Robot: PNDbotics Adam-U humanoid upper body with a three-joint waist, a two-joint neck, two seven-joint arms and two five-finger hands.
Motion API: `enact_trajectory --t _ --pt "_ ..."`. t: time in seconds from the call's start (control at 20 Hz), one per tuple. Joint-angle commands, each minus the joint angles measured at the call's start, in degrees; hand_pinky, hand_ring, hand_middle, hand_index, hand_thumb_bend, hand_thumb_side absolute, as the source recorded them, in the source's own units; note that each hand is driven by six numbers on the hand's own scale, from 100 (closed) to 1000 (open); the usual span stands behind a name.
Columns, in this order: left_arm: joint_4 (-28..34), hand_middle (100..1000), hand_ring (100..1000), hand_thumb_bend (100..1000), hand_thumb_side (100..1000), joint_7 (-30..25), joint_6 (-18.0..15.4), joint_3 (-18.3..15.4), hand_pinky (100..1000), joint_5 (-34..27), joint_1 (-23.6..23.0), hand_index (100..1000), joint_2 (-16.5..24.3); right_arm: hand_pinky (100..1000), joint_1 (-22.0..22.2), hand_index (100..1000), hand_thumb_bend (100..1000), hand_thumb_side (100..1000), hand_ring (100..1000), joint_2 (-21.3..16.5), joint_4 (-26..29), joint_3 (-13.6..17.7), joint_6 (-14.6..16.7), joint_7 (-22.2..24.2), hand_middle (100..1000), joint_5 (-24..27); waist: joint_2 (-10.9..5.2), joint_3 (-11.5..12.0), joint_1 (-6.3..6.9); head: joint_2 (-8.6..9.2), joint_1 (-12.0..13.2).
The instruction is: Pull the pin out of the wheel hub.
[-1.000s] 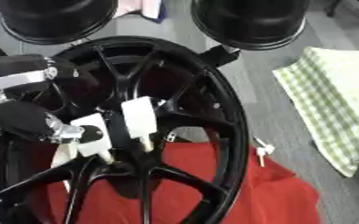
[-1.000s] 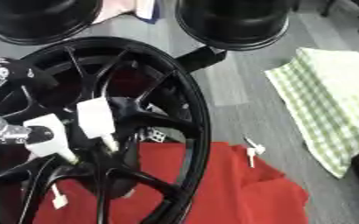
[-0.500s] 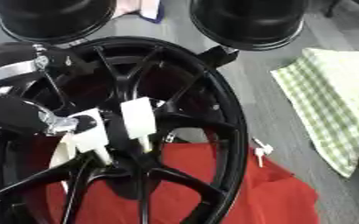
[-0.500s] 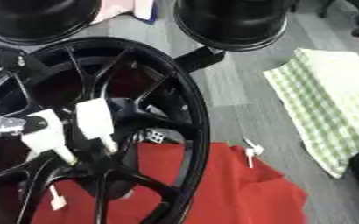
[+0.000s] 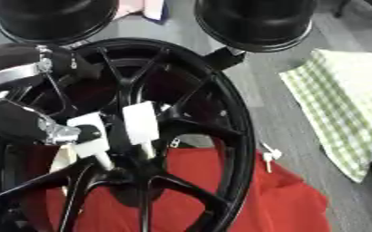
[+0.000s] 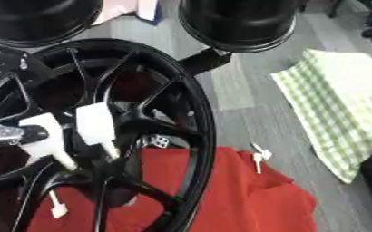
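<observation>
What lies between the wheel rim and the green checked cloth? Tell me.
Bare grey floor, plus two small white pins lying by the red cloth's edge, between the wheel rim and green checked cloth; right eye view.

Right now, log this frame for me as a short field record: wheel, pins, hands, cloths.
wheel: black spoked wheel hub, over a red cloth
pins in hub: two white pins side by side, tips at the centre
loose pins: two small white pins on the floor, right of the rim
left hand: left hand at the left pin, grip unclear
right hand: not in view
other: green checked cloth at right
</observation>
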State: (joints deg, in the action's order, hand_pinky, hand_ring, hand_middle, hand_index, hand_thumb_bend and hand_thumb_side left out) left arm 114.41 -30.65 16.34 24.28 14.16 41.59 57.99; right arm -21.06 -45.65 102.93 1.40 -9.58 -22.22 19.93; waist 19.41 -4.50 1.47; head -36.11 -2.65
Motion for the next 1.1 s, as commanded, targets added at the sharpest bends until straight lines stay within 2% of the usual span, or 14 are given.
enact_trajectory --t 0.05,0.3,0.5,0.85,1.1 --pt "0.2 814 844 510 608 -0.9 -0.7 0.3 885 0.9 0.6 896 1.2 809 -0.3 678 100 594 677 -1.3 0.3 0.7 0.3 -0.1 625 0.2 -1.35 0.1 -0.06 0.41 -0.1" --pt "0.2 804 838 516 596 -2.8 -0.1 1.7 875 2.9 -0.2 884 1.3 809 -0.3 678 100 594 677 -1.2 0.2 0.7 0.3 -0.1 625 0.2 -1.39 0.0 -0.06 0.48 0.0" --pt "0.2 760 807 499 612 -3.6 0.9 2.4 846 3.6 -0.7 854 1.2 810 -0.4 678 100 595 678 -1.1 0.2 0.7 0.3 -0.1 626 0.2 -1.37 -0.1 -0.07 0.5 0.0" --pt "0.2 710 767 479 591 0.8 0.8 2.0 811 2.9 0.7 821 0.3 810 -0.3 678 100 599 678 -1.1 0.1 0.7 0.4 -0.1 626 0.3 -1.32 -0.1 0.06 0.59 -0.1" --pt "0.2 619 713 468 569 0.3 1.1 2.8 779 2.5 0.9 763 0.1 810 -0.4 679 100 599 679 -1.0 0.1 0.8 0.4 -0.1 626 0.3 -1.23 -0.3 0.13 0.67 -0.1"
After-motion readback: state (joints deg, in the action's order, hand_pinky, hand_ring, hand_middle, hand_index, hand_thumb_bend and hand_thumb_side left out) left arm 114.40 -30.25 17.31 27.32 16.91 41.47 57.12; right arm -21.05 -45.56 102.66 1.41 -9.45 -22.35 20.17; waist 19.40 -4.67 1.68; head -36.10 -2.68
